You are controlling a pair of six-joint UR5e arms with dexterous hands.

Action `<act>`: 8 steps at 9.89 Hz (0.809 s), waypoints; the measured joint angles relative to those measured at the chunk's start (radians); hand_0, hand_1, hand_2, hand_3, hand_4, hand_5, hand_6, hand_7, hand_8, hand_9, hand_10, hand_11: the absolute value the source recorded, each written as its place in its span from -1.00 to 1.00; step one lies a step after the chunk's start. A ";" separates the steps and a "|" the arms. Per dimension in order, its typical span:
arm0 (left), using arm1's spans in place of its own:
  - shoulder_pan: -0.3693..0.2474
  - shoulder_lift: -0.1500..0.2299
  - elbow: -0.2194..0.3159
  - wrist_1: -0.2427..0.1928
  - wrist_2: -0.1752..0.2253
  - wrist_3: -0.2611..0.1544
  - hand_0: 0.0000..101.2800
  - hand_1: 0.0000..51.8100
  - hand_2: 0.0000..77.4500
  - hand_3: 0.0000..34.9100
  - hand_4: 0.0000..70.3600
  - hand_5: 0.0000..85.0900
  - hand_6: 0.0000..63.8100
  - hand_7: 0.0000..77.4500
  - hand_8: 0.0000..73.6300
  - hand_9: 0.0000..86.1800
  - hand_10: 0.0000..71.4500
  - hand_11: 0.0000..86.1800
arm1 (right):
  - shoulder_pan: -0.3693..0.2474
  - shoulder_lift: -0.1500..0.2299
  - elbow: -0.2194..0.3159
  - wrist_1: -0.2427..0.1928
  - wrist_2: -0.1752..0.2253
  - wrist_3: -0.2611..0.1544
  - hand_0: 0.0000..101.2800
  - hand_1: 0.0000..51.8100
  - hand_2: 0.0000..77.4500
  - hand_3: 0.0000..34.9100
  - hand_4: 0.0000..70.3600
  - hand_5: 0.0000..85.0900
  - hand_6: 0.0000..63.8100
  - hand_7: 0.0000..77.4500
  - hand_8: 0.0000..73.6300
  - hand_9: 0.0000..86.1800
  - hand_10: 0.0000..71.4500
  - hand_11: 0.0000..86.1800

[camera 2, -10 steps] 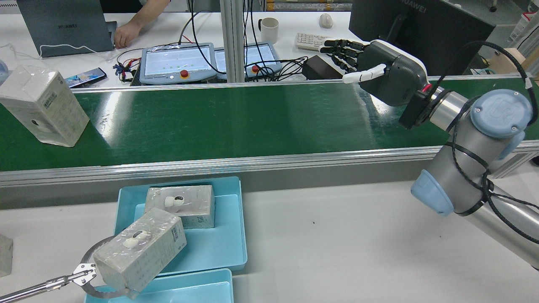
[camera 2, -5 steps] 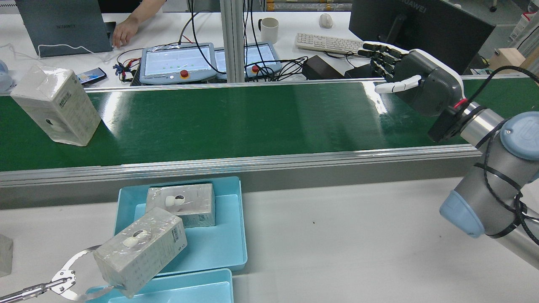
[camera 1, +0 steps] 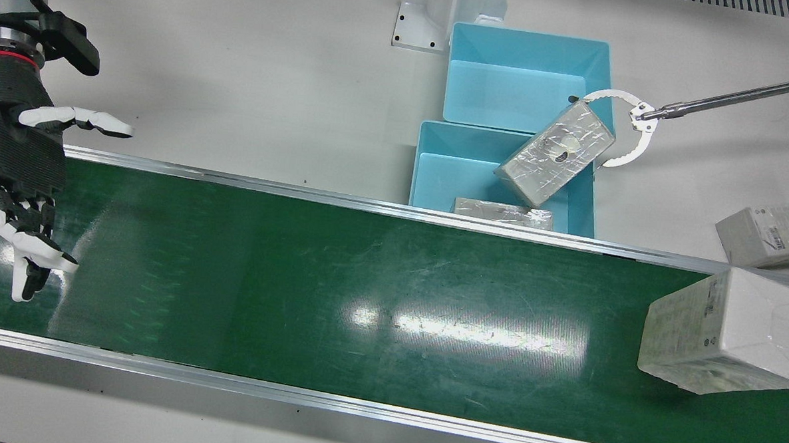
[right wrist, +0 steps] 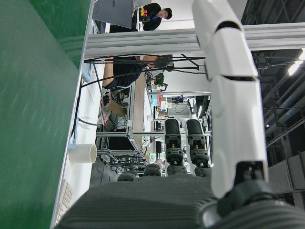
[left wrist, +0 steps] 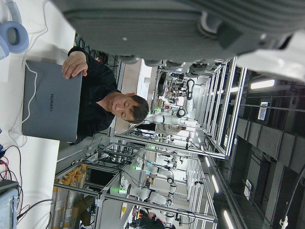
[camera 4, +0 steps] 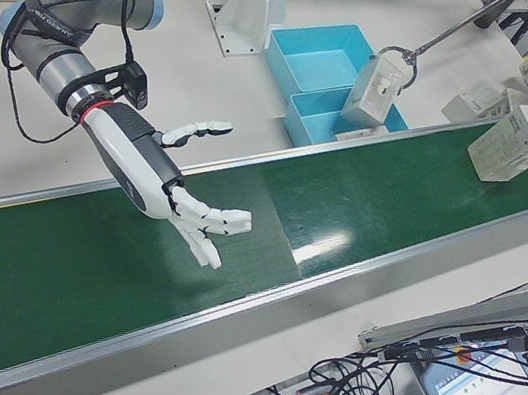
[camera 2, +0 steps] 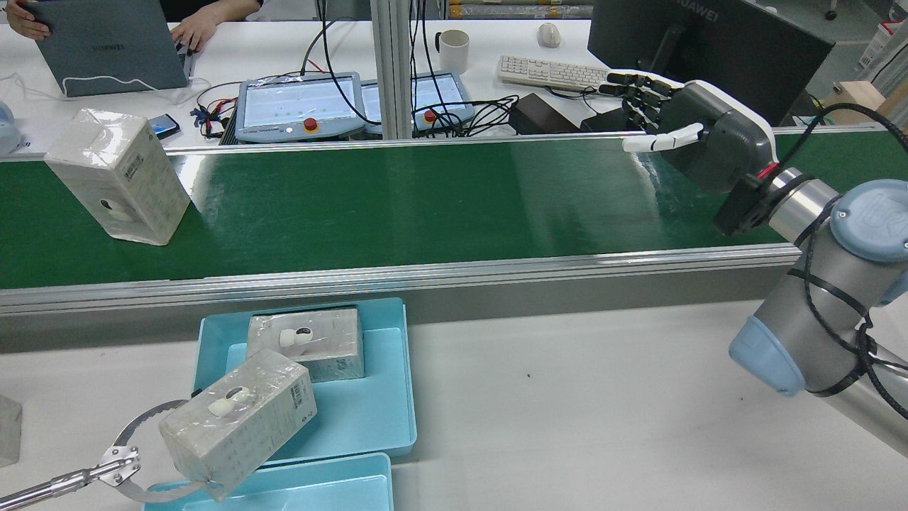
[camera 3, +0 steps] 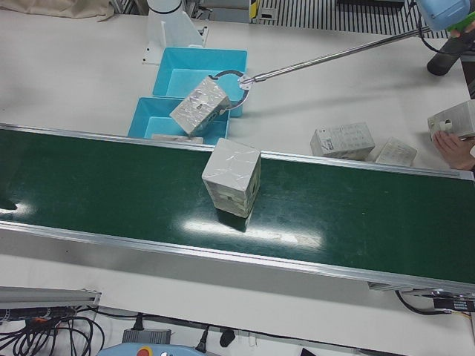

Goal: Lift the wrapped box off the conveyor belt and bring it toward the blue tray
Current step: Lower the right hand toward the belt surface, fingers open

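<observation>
Nearest the robot's side of the bench, a long-handled grabber tool [camera 2: 106,465], reaching in from the bench's left edge, clamps a wrapped box [camera 2: 237,419] tilted over the rim between two blue trays [camera 2: 386,397]. A second wrapped carton [camera 2: 306,344] lies flat in the tray nearer the belt. Beyond, on the green conveyor belt [camera 2: 425,206], the wrapped box to be picked [camera 2: 117,177] stands upright near the belt's left end, touched by nothing. At the belt's opposite end the right hand [camera 2: 699,131] hovers above the surface, released, fingers [camera 4: 211,229] spread and grasping nothing. Whether the left hand is open or clenched cannot be told; only its dark casing [left wrist: 190,24] shows. Farther back, a person [camera 2: 202,25] works at a laptop [camera 2: 106,46].
</observation>
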 joint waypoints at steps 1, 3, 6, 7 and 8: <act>0.000 0.000 0.000 0.000 0.000 0.000 -1.00 -1.00 -0.97 -1.00 -1.00 -0.97 -1.00 -0.99 -0.99 -0.99 -0.98 -0.99 | -0.015 0.054 0.000 -0.052 0.014 0.000 -0.01 -0.28 -0.55 -0.90 -0.61 -0.53 -0.83 -0.45 -1.00 -0.92 -1.00 -0.96; 0.000 0.000 0.000 0.000 0.000 0.000 -1.00 -1.00 -0.97 -1.00 -1.00 -0.97 -1.00 -0.99 -0.99 -0.99 -0.98 -1.00 | -0.084 0.147 -0.001 -0.136 0.071 0.001 0.03 -0.22 -0.48 -0.80 -0.50 -0.45 -0.76 -0.37 -1.00 -0.92 -1.00 -0.97; 0.000 0.000 0.000 0.000 0.000 0.000 -1.00 -1.00 -0.97 -1.00 -1.00 -0.97 -1.00 -0.99 -0.99 -0.99 -1.00 -0.99 | -0.146 0.176 -0.001 -0.147 0.120 0.003 0.00 -0.33 -0.58 -0.80 -0.57 -0.55 -0.80 -0.42 -1.00 -0.94 -1.00 -0.97; 0.000 0.000 0.000 0.000 0.000 0.000 -1.00 -1.00 -0.97 -1.00 -1.00 -0.97 -1.00 -0.99 -0.99 -0.99 -1.00 -0.99 | -0.150 0.174 -0.001 -0.132 0.122 0.004 -0.03 -0.33 -0.62 -0.83 -0.61 -0.56 -0.88 -0.54 -1.00 -0.94 -1.00 -0.97; 0.000 0.000 0.000 0.000 0.000 0.000 -1.00 -1.00 -0.97 -1.00 -1.00 -0.97 -1.00 -0.99 -0.99 -0.99 -0.98 -1.00 | -0.152 0.171 -0.002 -0.115 0.122 0.004 -0.04 -0.37 -0.62 -0.97 -0.67 -0.59 -0.86 -0.55 -1.00 -0.95 -1.00 -0.97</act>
